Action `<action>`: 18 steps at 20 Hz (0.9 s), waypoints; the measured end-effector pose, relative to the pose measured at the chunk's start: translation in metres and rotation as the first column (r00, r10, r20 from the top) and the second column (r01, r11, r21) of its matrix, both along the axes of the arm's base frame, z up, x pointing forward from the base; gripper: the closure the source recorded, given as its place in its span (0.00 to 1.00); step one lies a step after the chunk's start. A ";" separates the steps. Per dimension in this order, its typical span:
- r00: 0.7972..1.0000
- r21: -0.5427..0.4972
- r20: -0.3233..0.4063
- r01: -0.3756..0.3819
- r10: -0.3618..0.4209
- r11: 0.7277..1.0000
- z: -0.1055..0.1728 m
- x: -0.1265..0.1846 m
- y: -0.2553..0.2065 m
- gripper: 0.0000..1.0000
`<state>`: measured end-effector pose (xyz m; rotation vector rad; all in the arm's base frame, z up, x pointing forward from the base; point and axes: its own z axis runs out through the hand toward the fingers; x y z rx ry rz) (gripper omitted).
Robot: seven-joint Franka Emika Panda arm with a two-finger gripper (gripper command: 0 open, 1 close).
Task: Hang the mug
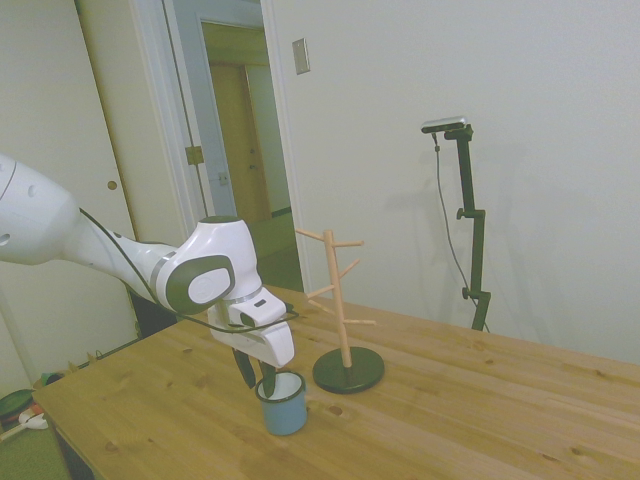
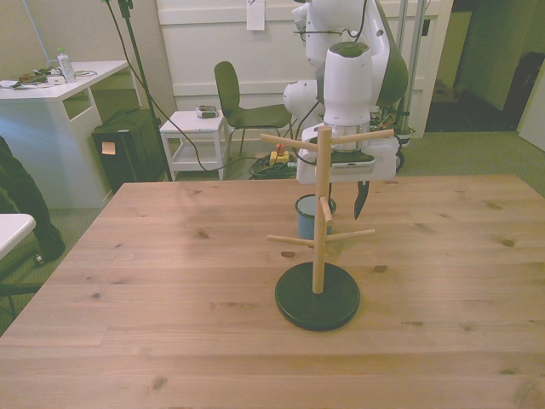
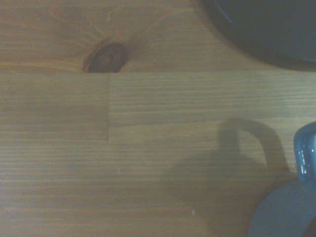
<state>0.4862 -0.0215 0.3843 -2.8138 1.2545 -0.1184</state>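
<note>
The light-blue mug [image 1: 283,404] stands upright on the table, close to the wooden peg stand [image 1: 343,300] with its dark round base [image 1: 348,371]. My gripper [image 1: 256,376] is low over the mug and open. One finger [image 1: 268,380] dips at the rim, the other finger [image 1: 244,368] hangs outside the wall. In the front view the mug [image 2: 306,220] sits behind the stand [image 2: 321,213], and the gripper [image 2: 341,203] shows one dark finger [image 2: 361,200] beside it. The wrist view catches the mug [image 3: 289,210], its handle [image 3: 305,153], and the stand's base [image 3: 266,24].
The wooden table [image 1: 480,410] stretches wide around the stand. Beyond the table's far edge in the front view are a green chair [image 2: 234,102], a small white side table [image 2: 194,136] and a white desk [image 2: 51,102].
</note>
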 end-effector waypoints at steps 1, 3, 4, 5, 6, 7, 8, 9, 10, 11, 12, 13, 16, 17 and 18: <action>1.000 0.001 0.001 0.004 -0.004 1.000 -0.001 0.000 -0.002 1.00; 1.000 0.003 0.002 0.010 -0.010 1.000 -0.002 0.001 -0.004 1.00; 1.000 0.004 0.002 0.013 -0.013 1.000 -0.003 0.001 -0.005 1.00; 1.000 0.005 0.002 0.015 -0.015 1.000 -0.004 0.001 -0.006 1.00; 1.000 0.006 0.001 0.017 -0.017 1.000 -0.005 0.002 -0.007 1.00; 1.000 0.007 0.000 0.018 -0.018 1.000 -0.006 0.002 -0.007 1.00; 1.000 0.007 -0.001 0.019 -0.019 1.000 -0.007 0.002 -0.008 1.00; 1.000 0.008 -0.002 0.022 -0.022 1.000 -0.008 0.002 -0.009 1.00; 1.000 0.008 -0.003 0.024 -0.024 1.000 -0.009 0.002 -0.011 1.00; 1.000 0.008 -0.003 0.026 -0.026 1.000 -0.009 0.002 -0.012 1.00; 1.000 0.008 -0.003 0.026 -0.026 1.000 -0.009 0.002 -0.013 1.00; 1.000 0.008 -0.003 0.025 -0.025 1.000 -0.009 0.002 -0.014 1.00; 1.000 0.008 -0.003 0.021 -0.021 1.000 -0.009 0.002 -0.016 1.00; 1.000 0.008 -0.003 0.021 -0.021 1.000 -0.009 0.002 -0.016 1.00; 1.000 0.008 -0.002 0.021 -0.021 1.000 -0.008 0.002 -0.016 1.00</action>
